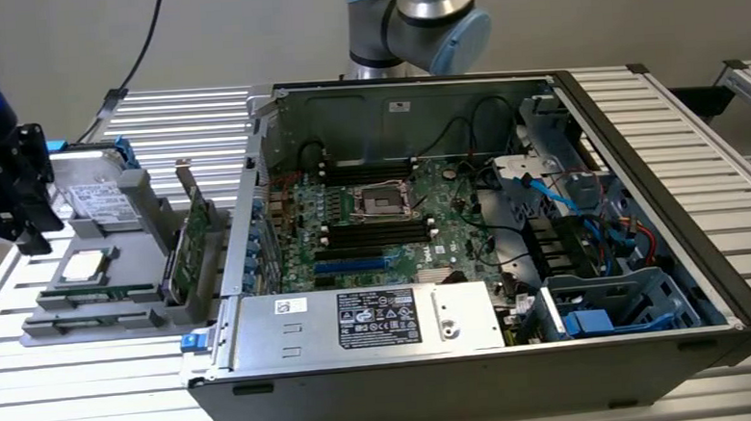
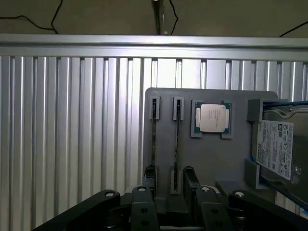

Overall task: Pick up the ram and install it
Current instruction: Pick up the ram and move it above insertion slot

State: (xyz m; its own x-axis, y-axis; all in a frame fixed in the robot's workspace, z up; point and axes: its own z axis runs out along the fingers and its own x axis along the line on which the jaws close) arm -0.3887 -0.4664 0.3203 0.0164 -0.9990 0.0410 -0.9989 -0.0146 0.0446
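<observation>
The gripper [image 2: 169,180] is hanging, fingers spread, over a grey tray [image 2: 231,159] lying on the ribbed metal table [image 2: 72,134]. One ram stick [image 2: 176,139] is showing on edge between the fingers, with a second stick [image 2: 153,139] just beside it. A processor [image 2: 211,118] and a hard drive [image 2: 276,149] are sitting further along the tray.

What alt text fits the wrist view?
The open gripper hangs over a grey tray on a ribbed metal table. The tray holds two ram sticks on edge in slots, a processor chip and a hard drive.
</observation>
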